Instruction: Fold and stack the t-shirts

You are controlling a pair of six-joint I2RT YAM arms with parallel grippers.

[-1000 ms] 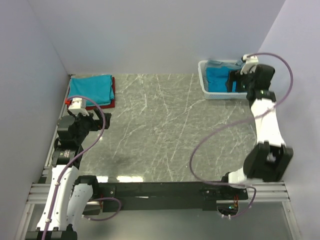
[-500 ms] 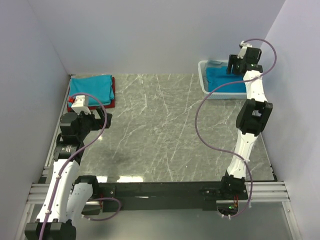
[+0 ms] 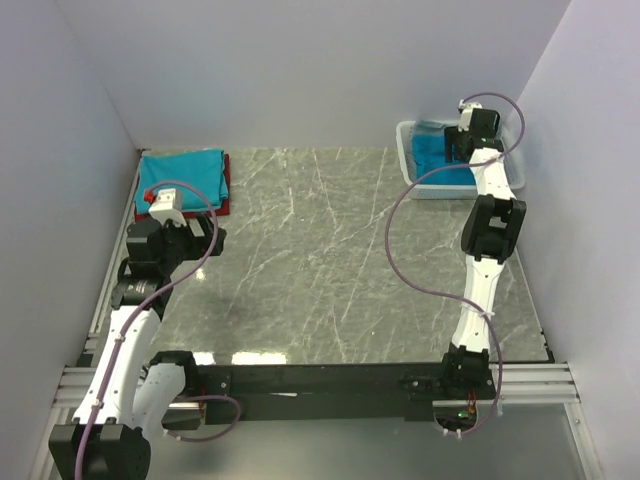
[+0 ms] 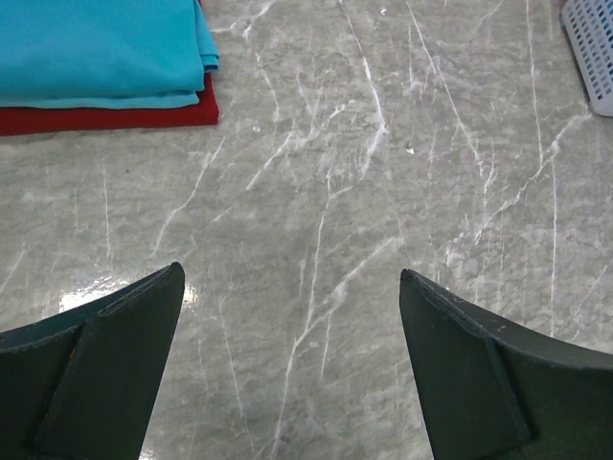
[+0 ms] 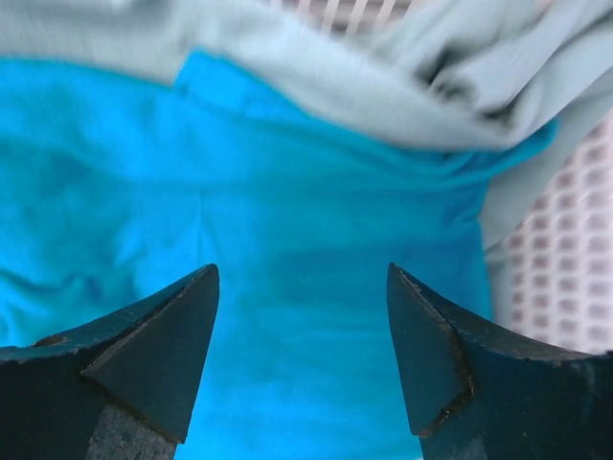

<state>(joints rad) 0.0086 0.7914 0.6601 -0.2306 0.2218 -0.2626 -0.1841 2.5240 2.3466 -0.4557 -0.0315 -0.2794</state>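
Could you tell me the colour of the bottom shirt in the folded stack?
The bottom shirt is dark red; the left wrist view shows it best.

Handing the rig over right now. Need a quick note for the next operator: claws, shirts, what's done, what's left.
Left claw: open, empty, over bare table near the stack.
Right claw: open, holding nothing, poised over the crumpled teal shirt in the white basket.
Done: one folded teal shirt lies on a folded dark red shirt, far left corner.
Left: grasp the basket shirt, fold it, stack it. A paler cloth also sits in the basket, probably another to do.
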